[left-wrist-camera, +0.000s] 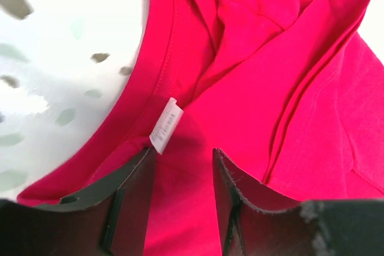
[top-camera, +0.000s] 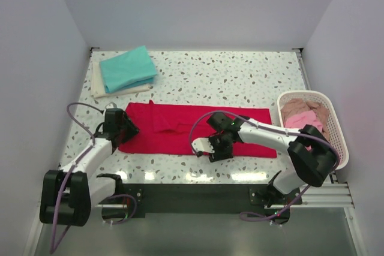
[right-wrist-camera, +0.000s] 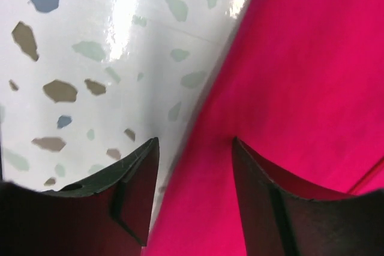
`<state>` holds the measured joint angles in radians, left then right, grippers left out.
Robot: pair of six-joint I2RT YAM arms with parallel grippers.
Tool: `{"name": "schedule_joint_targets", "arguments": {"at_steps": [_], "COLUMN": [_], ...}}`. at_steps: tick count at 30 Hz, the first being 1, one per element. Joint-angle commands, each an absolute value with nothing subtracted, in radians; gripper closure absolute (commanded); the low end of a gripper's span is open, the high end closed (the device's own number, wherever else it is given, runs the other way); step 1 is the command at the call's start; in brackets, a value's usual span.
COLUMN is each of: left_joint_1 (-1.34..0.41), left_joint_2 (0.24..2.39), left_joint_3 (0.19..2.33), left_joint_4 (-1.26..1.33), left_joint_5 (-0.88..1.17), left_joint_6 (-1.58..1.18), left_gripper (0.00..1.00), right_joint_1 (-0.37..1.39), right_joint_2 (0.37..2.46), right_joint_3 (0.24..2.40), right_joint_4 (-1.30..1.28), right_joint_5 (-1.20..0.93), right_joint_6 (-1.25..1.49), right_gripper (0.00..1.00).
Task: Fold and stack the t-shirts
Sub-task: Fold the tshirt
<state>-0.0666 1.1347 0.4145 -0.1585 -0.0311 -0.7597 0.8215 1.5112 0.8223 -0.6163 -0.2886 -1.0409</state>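
Over red tee (top-camera: 174,129), both jaws parted.

White arms (top-camera: 267,131) — black joints (top-camera: 312,155), purple cables (top-camera: 71,108)

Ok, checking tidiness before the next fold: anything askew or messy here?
Two things. The red t-shirt is rumpled near its collar, by the left gripper, with loose folds instead of lying flat. In the far-left stack, the teal t-shirt sits offset on the cream t-shirt, edges not aligned.

Robot lab booth: plain white walls (top-camera: 198,4) enclose a speckled terrazzo table (top-camera: 240,76), with a dark mounting plate (top-camera: 198,195) at its near edge
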Motion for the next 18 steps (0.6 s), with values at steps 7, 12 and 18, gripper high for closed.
{"name": "schedule_joint_targets", "arguments": {"at_steps": [7,12,18], "left_joint_1": [-0.057,-0.057,-0.057], "left_joint_2": [0.947,0.89,0.737], "left_joint_3": [0.547,0.664,0.68], "left_joint_4": [-0.317,-0.373,-0.385], "left_joint_5": [-0.1,-0.161,-0.303], "left_joint_6": [-0.625,-0.458,-0.379], "left_gripper": [0.3,0.19,0.11], "right_joint_1": [0.867,1.025,1.111], "right_joint_2": [1.621,1.834,2.034], "right_joint_3": [1.242,1.486,1.654], "right_joint_4": [-0.683,-0.53,-0.497], "right_joint_5": [-0.348,-0.122,0.115], "right_joint_6": [-0.684,-0.519,-0.48], "right_gripper": [0.38,0.4,0.38]}}
